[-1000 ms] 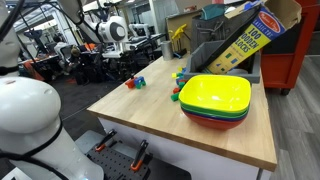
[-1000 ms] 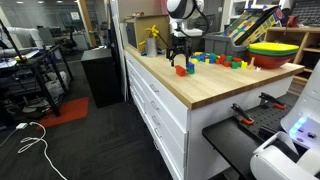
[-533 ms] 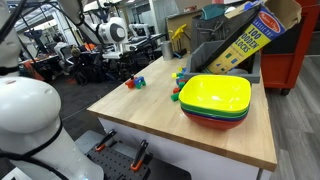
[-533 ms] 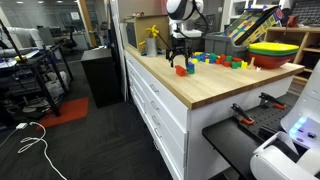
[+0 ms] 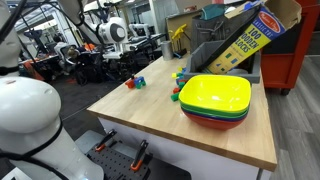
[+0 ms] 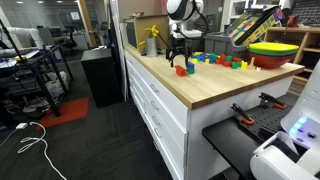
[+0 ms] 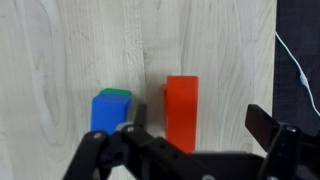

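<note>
Wrist view: claw (image 7: pixel 193 125) spread wide at bottom of frame, holding nothing. One red block (image 7: pixel 181 112) at frame centre, between the fingers, nearer the finger on the frame's left. One blue block (image 7: pixel 110 113) left of it, outside the claw. One green block (image 7: pixel 117 92) peeks out just above the blue.

Matt pale wood-grain table top (image 7: pixel 60 40), smooth red block (image 7: pixel 181 112) (painted-looking), glossy plastic bowls (image 5: pixel 215 95)

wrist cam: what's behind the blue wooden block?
A thin green strip shows past the far edge of the blue wooden block. The rest of it is covered, so its shape cannot be told.
</note>
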Tool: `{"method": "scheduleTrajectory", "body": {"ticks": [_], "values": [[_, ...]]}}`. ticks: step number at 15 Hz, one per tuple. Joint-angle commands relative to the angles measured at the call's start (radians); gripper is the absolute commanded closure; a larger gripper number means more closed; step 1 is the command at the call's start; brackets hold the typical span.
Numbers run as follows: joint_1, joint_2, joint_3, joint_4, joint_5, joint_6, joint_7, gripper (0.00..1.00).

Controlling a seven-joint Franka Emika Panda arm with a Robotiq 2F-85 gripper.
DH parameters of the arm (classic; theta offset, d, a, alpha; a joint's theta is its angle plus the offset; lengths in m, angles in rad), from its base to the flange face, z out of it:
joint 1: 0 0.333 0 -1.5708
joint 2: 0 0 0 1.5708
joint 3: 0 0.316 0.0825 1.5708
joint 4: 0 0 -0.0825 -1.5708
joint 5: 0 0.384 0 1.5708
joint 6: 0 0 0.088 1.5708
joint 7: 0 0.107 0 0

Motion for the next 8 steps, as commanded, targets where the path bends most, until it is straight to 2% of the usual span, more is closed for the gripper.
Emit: {"method": "scheduleTrajectory", "body": {"ticks": [1,8], "values": [[0.012,0.003,-0.015,0.005,-0.034,0.011,0.036,0.00],[0.013,0.009,-0.016,0.001,-0.048,0.009,0.050,0.00]]}}
